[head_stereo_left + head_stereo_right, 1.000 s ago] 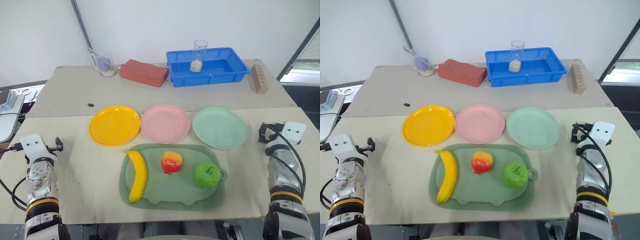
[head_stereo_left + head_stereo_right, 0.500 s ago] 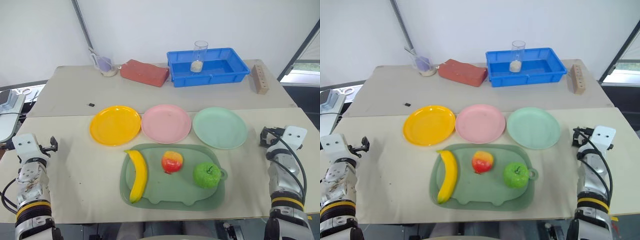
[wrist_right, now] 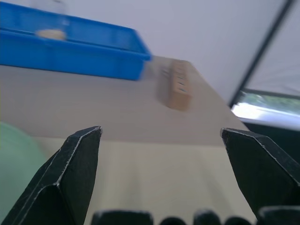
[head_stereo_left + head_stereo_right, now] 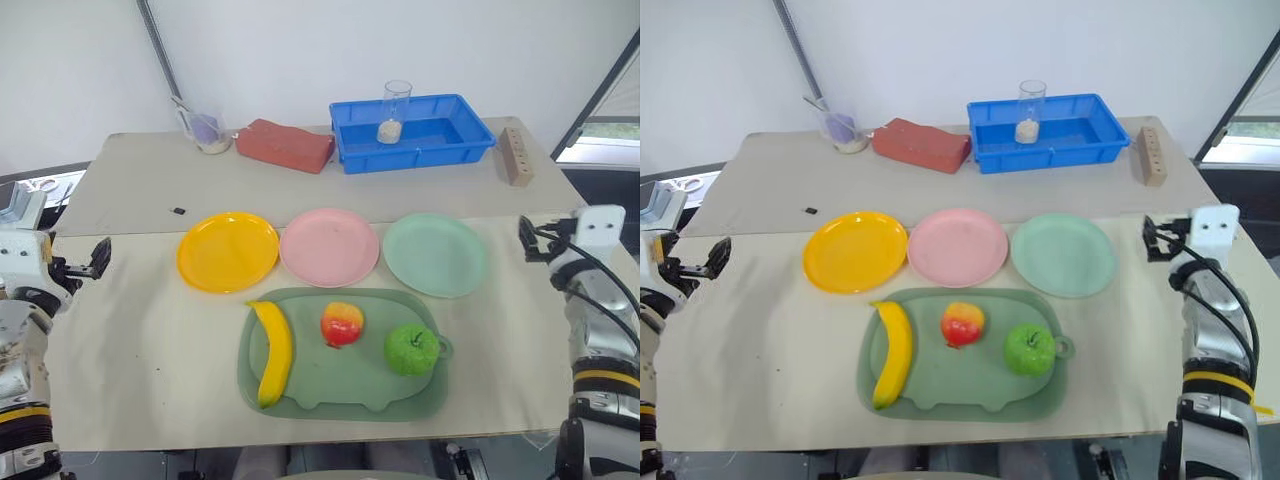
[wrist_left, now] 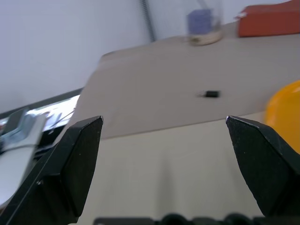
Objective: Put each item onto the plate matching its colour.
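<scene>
On the tray (image 4: 345, 400), the banana (image 4: 274, 350) lies lengthwise toward the yellow plate (image 4: 228, 250), nearer the left gripper (image 4: 85, 265); both grippers gape wide, empty.

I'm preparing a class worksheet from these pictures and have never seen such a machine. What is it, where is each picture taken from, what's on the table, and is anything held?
It is a two-armed humanoid robot. Two pictures come from cameras on its head, looking down at the table; two come from wrist cameras, looking out between each tool's black fingers. On the table lie a yellow plate, a pink plate and a mint green plate. In front of them a green tray carries a banana, a red-and-yellow apple and a green apple. The left tool and right tool are open, holding nothing.
</scene>
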{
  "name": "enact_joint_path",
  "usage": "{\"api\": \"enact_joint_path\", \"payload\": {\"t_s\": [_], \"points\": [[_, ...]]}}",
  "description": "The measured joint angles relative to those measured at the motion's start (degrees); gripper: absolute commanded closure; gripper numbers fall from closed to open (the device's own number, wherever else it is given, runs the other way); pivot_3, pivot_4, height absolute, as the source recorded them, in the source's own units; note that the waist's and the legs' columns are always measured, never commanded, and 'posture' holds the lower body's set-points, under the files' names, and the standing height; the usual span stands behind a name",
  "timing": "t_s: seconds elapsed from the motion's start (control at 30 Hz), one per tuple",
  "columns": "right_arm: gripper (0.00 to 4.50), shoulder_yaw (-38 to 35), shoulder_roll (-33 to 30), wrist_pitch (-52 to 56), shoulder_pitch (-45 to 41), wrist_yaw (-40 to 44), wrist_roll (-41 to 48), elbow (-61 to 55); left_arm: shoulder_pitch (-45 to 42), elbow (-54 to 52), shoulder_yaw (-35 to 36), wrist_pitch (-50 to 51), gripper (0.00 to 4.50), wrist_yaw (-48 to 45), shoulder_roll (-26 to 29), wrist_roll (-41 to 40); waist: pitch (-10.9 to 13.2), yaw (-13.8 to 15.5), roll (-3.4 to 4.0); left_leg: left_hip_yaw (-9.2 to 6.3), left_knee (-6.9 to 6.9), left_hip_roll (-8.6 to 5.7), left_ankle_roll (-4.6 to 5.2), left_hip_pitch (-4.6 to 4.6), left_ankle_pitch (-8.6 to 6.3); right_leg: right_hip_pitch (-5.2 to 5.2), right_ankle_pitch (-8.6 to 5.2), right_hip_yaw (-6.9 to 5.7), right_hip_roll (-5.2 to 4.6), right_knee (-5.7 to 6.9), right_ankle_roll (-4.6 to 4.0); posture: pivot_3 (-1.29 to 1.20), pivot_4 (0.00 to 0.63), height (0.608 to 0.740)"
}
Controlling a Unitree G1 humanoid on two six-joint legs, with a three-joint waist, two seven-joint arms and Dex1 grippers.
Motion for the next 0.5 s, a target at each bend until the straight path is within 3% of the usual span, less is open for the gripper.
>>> {"api": "enact_joint_path", "payload": {"t_s": [0.27, 0.5], "points": [[0.03, 9.5, -2.1, 14.2, -6.1, 21.5, 9.0, -17.6, -4.6, -11.4, -9.2, 6.7, 0.00, -19.1, 8.6, -3.9, 0.0, 0.3, 0.10, 0.04, -0.05, 0.02, -0.01, -0.10, -0.01, -0.14, -0.05, -0.03, -0.02, -0.01, -0.08, 0.00, 0.150, 0.740], [0.03, 14.5, -3.3, 28.6, -6.6, 33.3, 20.0, -32.7, -9.1, -13.0, -19.8, 5.9, 0.00, -34.0, 10.2, -3.7, 0.0, 0.4, 0.16, 0.06, -0.08, 0.05, 0.00, -0.43, -0.02, -0.52, -0.05, -0.04, -0.01, -0.02, -0.11, 0.00, 0.150, 0.740]]}}
